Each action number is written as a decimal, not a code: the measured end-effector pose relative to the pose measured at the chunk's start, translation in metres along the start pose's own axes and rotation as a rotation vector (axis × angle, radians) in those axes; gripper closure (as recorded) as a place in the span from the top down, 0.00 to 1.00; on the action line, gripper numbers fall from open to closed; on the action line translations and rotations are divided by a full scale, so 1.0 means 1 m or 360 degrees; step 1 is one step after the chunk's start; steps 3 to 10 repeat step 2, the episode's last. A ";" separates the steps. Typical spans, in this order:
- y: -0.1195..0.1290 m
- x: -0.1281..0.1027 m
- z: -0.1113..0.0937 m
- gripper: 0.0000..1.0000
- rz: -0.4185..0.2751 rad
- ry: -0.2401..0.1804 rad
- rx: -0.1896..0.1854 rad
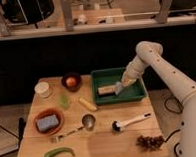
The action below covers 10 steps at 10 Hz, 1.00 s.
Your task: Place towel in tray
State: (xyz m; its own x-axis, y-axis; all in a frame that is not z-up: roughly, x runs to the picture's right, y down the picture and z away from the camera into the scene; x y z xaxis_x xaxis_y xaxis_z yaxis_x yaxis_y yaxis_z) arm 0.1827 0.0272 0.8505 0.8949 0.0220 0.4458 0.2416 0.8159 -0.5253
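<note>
Tool (123, 85) at the white arm's end hangs over the tray's (135, 95) middle, letting go of the towel (118, 87), which sits on the tray floor beside a tan block (105, 90). Left of the tray on the counter (103, 140) sits a dark bowl (71, 81).

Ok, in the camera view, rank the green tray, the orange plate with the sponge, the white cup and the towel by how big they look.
1. Green tray
2. Orange plate
3. White cup and towel: they look too close in size to rank, and the gripper over the tray partly hides the towel.
</note>
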 end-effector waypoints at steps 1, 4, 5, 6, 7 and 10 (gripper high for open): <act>-0.001 0.000 0.001 0.53 -0.0008 -0.0015 -0.0007; -0.002 -0.001 0.002 0.64 -0.0023 -0.0032 -0.0021; -0.002 -0.001 0.002 0.64 -0.0023 -0.0032 -0.0021; -0.002 -0.001 0.002 0.64 -0.0023 -0.0032 -0.0021; -0.002 -0.001 0.002 0.64 -0.0023 -0.0032 -0.0021; -0.002 -0.001 0.002 0.64 -0.0023 -0.0032 -0.0021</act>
